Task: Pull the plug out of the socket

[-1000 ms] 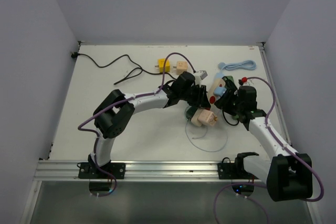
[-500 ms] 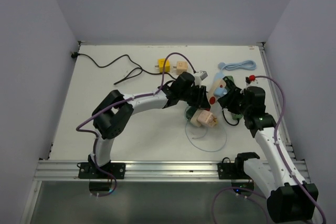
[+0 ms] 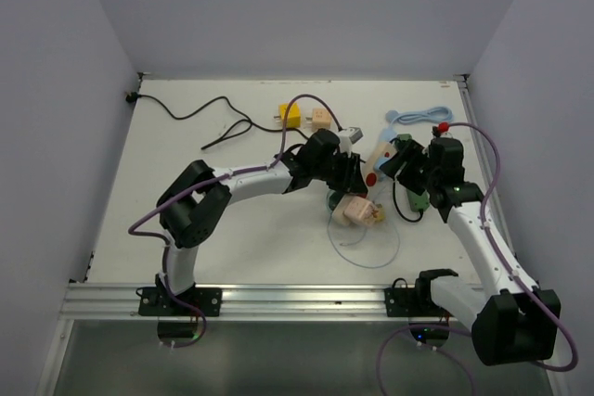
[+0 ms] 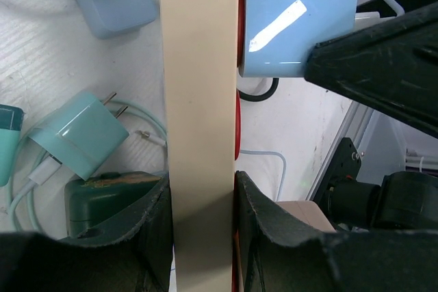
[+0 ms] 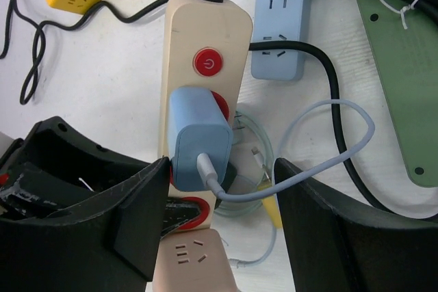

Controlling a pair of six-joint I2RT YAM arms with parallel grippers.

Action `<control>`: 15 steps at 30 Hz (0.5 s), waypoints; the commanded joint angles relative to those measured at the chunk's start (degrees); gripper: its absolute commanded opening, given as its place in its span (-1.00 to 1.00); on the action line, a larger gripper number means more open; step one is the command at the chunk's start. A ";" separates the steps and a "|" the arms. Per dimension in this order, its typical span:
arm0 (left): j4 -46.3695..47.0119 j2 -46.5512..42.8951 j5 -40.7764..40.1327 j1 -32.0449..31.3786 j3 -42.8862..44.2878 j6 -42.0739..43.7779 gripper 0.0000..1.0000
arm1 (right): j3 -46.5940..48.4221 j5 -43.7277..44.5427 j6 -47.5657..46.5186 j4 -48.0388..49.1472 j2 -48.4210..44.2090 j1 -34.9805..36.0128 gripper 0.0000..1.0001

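L gripper (image 4: 202, 200) is clamped on the socket (image 5: 205, 29) (beige strip, red outlets) near one end, mid-table btw the two arms. Plug (image 5: 198, 131), light blue, sits fully in, just below the red switch (image 5: 207, 63). R gripper (image 5: 220, 165) straddles the plug w/ jaws apart: one finger at plug's side, other w/ clear gap, so no grip yet.

To do it well: center on plug, close on its flat sides clear of the cable (image 5: 209, 172), pull straight out along the pins, no twist. L arm braces the socket.

Green strip (image 5: 400, 94) lies beside, no plug seen in it.

R wrist shows plug face, cable and finger gap. L wrist shows socket edge-on, the clamp, plug flush. Top view too small to read jaws.
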 commanded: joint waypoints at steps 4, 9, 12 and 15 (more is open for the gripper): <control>8.43 -6.97 3.25 -0.38 -0.50 -0.29 -1.00 | -2.20 0.75 5.53 9.84 -0.93 -0.25 0.31; 9.32 -6.88 3.25 -0.74 -1.03 -1.17 -1.00 | -4.22 2.16 8.00 14.33 -0.94 -0.25 0.26; 10.02 -6.53 3.60 -0.91 -0.86 -1.44 -1.00 | -4.84 0.58 8.97 15.82 0.38 -0.25 0.16; 9.93 -6.18 3.51 -1.26 -0.33 -1.35 -1.00 | -5.72 -0.38 9.76 16.97 0.47 -0.16 -0.05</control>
